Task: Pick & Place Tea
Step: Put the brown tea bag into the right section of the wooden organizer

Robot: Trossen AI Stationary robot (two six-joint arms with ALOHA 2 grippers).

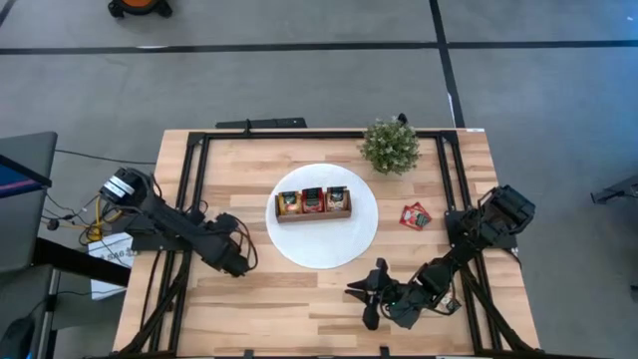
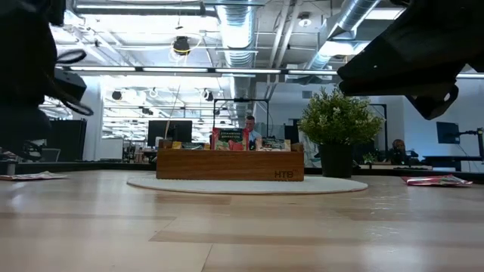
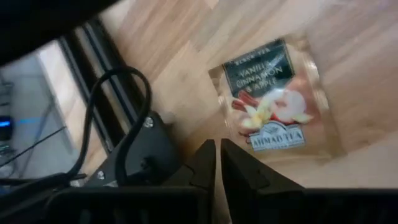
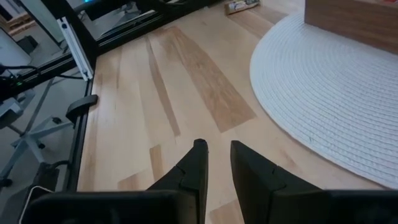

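A wooden box (image 1: 313, 203) is seen standing on the white disc (image 1: 321, 249) at mid-table, its three compartments filled with tea sachets (image 1: 313, 198); in the low view a red sachet (image 2: 231, 139) stands upright above the box rim. Further red sachets (image 1: 415, 215) lie flat on the bare table to the right of the disc, near the green plant (image 1: 391, 146). One beige sachet (image 3: 273, 99) is seen lying flat on the wood just ahead of the left gripper (image 3: 217, 163), whose fingers are nearly pressed together with nothing between them. The right gripper (image 1: 367, 295) is held above the table near the disc's lower right edge, its fingers (image 4: 198, 163) slightly parted and empty.
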